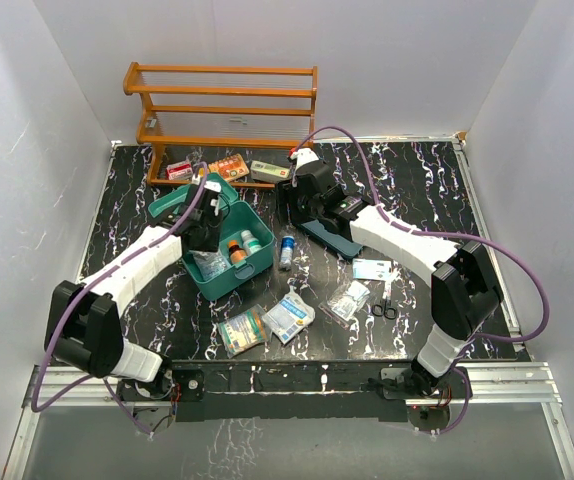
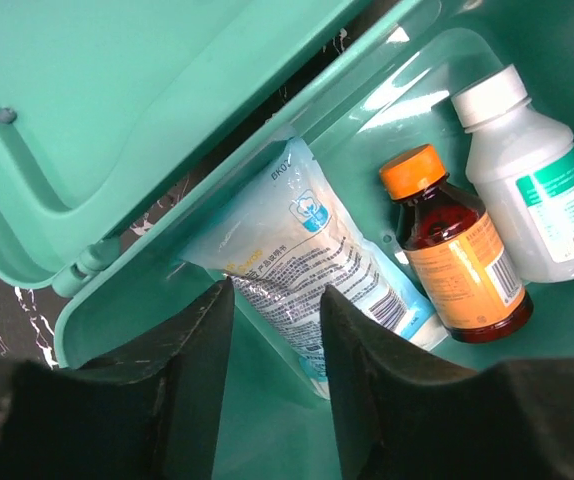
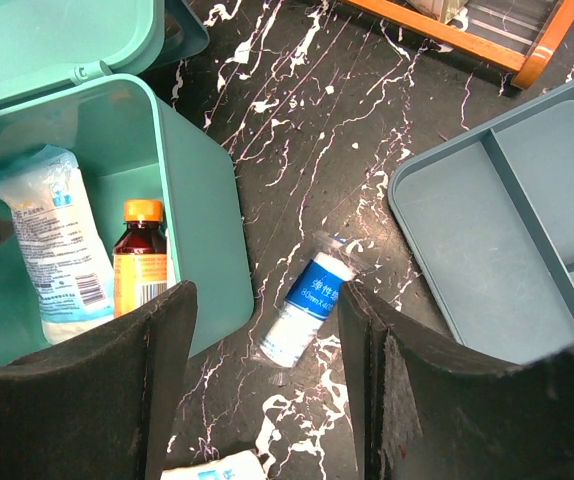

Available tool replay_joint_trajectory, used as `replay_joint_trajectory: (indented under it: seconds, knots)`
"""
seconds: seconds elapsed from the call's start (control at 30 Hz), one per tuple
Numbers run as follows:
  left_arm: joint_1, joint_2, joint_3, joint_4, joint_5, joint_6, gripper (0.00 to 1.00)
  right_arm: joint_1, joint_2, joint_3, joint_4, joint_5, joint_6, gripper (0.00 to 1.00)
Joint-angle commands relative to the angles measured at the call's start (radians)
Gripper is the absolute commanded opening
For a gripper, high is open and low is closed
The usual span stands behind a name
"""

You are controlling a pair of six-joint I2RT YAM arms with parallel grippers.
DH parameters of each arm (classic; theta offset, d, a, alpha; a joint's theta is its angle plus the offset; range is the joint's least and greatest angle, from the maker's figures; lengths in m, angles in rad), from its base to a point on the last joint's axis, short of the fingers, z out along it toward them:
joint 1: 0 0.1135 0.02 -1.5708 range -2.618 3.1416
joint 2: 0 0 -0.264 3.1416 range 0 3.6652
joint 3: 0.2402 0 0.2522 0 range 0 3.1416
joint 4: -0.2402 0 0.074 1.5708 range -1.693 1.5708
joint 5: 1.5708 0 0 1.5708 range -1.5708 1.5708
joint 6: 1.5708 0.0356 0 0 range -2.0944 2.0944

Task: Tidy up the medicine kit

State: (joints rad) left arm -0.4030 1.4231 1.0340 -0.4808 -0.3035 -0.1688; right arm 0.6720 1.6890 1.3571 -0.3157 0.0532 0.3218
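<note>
The medicine kit (image 1: 225, 286) is a teal box with its lid (image 1: 170, 207) swung open, left of centre. Inside lie a white pouch (image 2: 307, 250), an orange-capped brown bottle (image 2: 457, 255) and a white bottle (image 2: 532, 180). My left gripper (image 2: 277, 300) hangs open inside the kit (image 2: 267, 420); the pouch's lower end shows between its fingers, which do not press on it. From above, that left gripper (image 1: 207, 238) is over the box. My right gripper (image 3: 267, 295) is open above a blue-and-white bandage roll (image 3: 307, 305) lying on the table beside the kit's wall (image 3: 192, 200).
A darker teal two-compartment tray (image 3: 497, 240) lies right of the roll, partly under the right arm. The orange rack (image 1: 222, 105) stands at the back with small boxes (image 1: 229, 167) on its bottom shelf. Several packets (image 1: 289, 318) and scissors (image 1: 385, 306) lie near the front.
</note>
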Motion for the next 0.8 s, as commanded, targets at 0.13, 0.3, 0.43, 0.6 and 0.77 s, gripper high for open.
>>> replay_joint_trajectory:
  seconds: [0.13, 0.3, 0.43, 0.6, 0.77]
  knots:
    - [-0.012, 0.063, -0.041, 0.074, 0.011, 0.014, 0.29, -0.005, -0.028, 0.002, 0.062, -0.001, 0.01, 0.56]
    - [-0.013, 0.119, -0.061, 0.111, 0.002, 0.017, 0.28, -0.006, -0.02, 0.009, 0.063, -0.003, 0.01, 0.56]
    - [-0.014, 0.147, -0.075, 0.118, 0.019, 0.012, 0.27, -0.006, -0.018, 0.012, 0.061, 0.001, 0.009, 0.56]
    - [-0.014, 0.16, -0.086, 0.098, 0.027, 0.0, 0.26, -0.005, -0.017, 0.01, 0.058, 0.005, 0.009, 0.55]
    - [-0.014, 0.174, -0.08, 0.094, 0.072, -0.003, 0.26, -0.006, -0.026, 0.009, 0.054, 0.017, 0.019, 0.56]
